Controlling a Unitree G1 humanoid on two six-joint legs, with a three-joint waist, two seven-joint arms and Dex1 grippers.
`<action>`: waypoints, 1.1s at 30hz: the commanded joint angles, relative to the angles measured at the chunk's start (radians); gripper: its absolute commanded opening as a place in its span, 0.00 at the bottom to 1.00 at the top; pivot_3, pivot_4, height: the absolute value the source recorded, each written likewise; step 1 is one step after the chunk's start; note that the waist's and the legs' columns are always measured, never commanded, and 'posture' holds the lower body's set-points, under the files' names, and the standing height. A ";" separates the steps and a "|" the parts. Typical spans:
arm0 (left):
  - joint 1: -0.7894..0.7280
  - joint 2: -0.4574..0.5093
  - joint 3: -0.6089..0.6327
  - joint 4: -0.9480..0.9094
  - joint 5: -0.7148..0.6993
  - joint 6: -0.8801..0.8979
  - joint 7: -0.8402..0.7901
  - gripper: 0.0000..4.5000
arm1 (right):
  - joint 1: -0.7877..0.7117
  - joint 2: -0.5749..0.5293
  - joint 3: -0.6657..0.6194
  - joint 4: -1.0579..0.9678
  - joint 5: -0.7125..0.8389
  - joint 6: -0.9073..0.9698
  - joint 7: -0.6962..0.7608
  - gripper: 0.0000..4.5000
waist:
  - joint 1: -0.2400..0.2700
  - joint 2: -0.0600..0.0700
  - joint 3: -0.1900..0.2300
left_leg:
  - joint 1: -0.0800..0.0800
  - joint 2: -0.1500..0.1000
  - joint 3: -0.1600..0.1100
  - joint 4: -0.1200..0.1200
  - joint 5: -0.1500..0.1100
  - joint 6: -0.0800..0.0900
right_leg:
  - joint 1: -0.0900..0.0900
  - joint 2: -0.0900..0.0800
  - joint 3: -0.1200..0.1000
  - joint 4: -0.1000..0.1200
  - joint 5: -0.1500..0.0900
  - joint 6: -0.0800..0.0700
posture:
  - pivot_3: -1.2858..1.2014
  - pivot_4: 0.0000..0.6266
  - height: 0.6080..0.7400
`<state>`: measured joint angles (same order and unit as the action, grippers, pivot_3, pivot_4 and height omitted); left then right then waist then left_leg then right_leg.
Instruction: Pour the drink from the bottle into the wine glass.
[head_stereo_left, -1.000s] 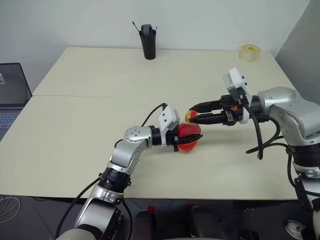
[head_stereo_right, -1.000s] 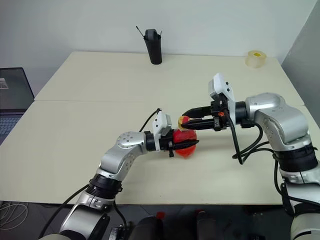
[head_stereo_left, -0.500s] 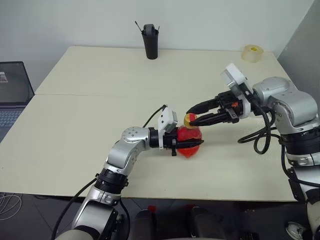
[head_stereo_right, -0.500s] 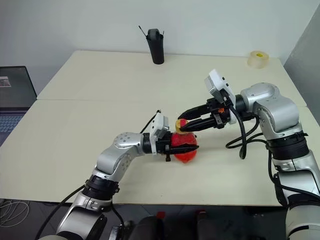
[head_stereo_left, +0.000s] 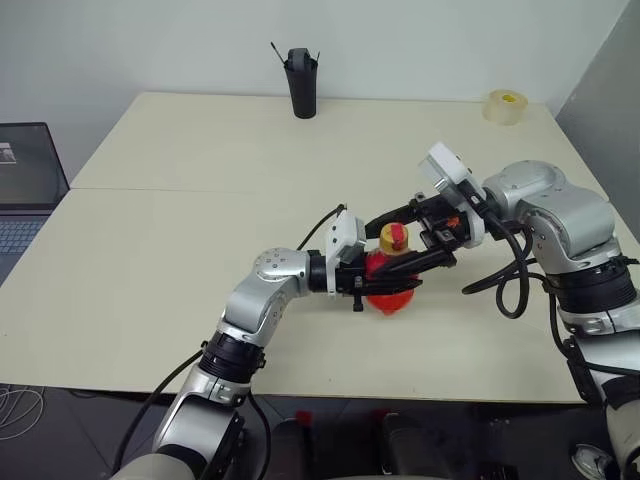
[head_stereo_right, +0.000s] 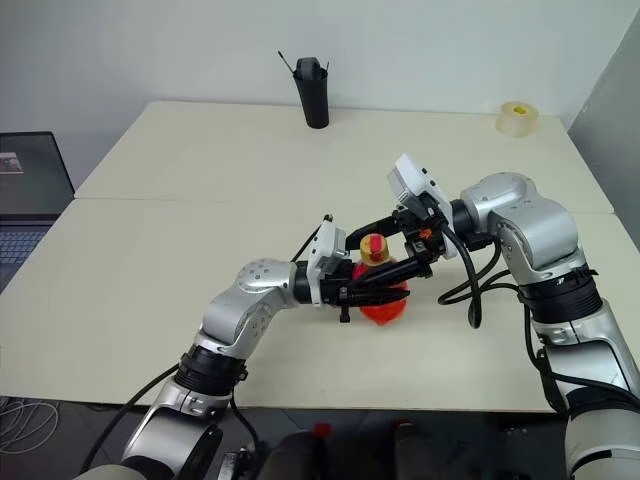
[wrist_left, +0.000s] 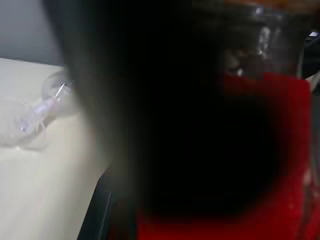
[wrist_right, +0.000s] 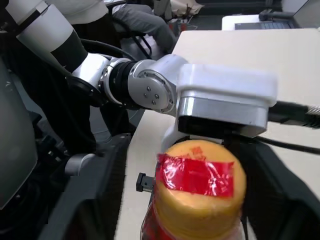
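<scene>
Pale cream tabletop (head_stereo_left: 180, 250) runs back to a white wall, and we take the small clear plastic bottle (head_stereo_left: 390, 283) with the yellow cap (head_stereo_left: 393, 237) as our landmark; it stands upright near the middle of the front half. Translucent red-orange drink (wrist_left: 280, 150) fills its bulgy body. A strip of red tape crosses the cap top in the right wrist view.

Our left tool (head_stereo_left: 385, 285) comes in level from the bottle's left, its black fingers pressed against the red body, pinching it. Our right tool (head_stereo_left: 405, 240) reaches in from the bottle's right, its two fingers spread wide, one behind the cap and one in front of the neck, neither clearly touching.

Far behind the bottle a black pen holder (head_stereo_left: 298, 82) stands at the wall edge; a yellowish tape roll (head_stereo_left: 503, 106) lies at the back right corner.
</scene>
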<state>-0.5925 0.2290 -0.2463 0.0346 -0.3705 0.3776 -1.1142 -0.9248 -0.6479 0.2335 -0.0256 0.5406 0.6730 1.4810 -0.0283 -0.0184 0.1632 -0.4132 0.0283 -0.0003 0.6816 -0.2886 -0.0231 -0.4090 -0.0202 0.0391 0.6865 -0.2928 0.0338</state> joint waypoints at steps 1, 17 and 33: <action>-0.019 -0.008 -0.009 -0.019 -0.001 -0.031 -0.002 0.32 | -0.017 -0.027 -0.078 -0.074 0.041 0.034 -0.041 0.96 | 0.000 0.000 0.000 | 0.000 0.000 0.000 0.000 0.000 0.000 | 0.000 0.000 0.000 0.000 0.000 0.000 | 0.52 0.24 1.00; -0.048 -0.022 -0.007 0.131 0.103 -0.126 0.082 0.27 | 0.208 -0.047 -0.456 -0.680 0.181 0.633 -0.851 0.96 | 0.002 0.000 0.000 | -0.001 0.000 -0.001 0.000 0.000 0.000 | 0.000 0.000 0.001 0.001 0.000 0.000 | 0.52 0.24 1.00; -0.096 -0.049 -0.011 0.242 0.167 -0.241 0.089 0.22 | 0.291 0.419 -0.559 -0.880 0.277 0.941 -1.534 0.96 | -0.001 0.001 -0.001 | -0.002 -0.001 0.000 -0.001 0.000 0.000 | -0.002 0.000 0.001 0.002 0.000 0.000 | 0.52 0.24 1.00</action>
<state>-0.6451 0.1920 -0.2718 0.2917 -0.1968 0.1697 -1.0317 -0.6349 -0.2261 -0.3030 -0.8808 0.7810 1.6058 -0.0119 -0.0291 -0.0170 0.1622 -0.4151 0.0274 -0.0003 0.6809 -0.2884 -0.0229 -0.4111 -0.0198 0.0398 0.6885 -0.2930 0.0340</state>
